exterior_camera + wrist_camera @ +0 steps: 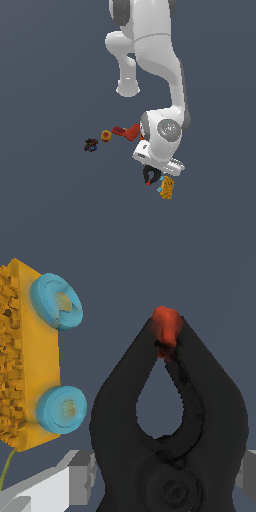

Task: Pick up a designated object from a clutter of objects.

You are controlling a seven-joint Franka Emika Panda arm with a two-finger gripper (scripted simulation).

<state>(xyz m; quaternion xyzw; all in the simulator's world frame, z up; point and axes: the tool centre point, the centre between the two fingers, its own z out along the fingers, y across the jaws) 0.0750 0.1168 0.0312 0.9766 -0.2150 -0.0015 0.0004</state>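
The black spring clamp point(120, 421) fills the wrist view, with its red-orange jaw tips point(166, 326) pointing away from the hand. In the exterior view the clamp point(148, 175) hangs just under the hand. My gripper point(167, 476) straddles the clamp's thick pivot end. One grey finger point(80, 473) stands on one side of the clamp and the other finger point(249, 471) on the opposite side, with a small gap showing between the left finger and the clamp. In the exterior view the gripper point(154, 171) is mostly covered by the white hand.
The orange-yellow blocky item with blue wheels point(30, 366) lies right beside the clamp, also in the exterior view point(167, 188). The red angular tool point(127, 131), the yellow-red fruit point(106, 135) and the dark multicoloured lump point(90, 145) lie toward the exterior view's left.
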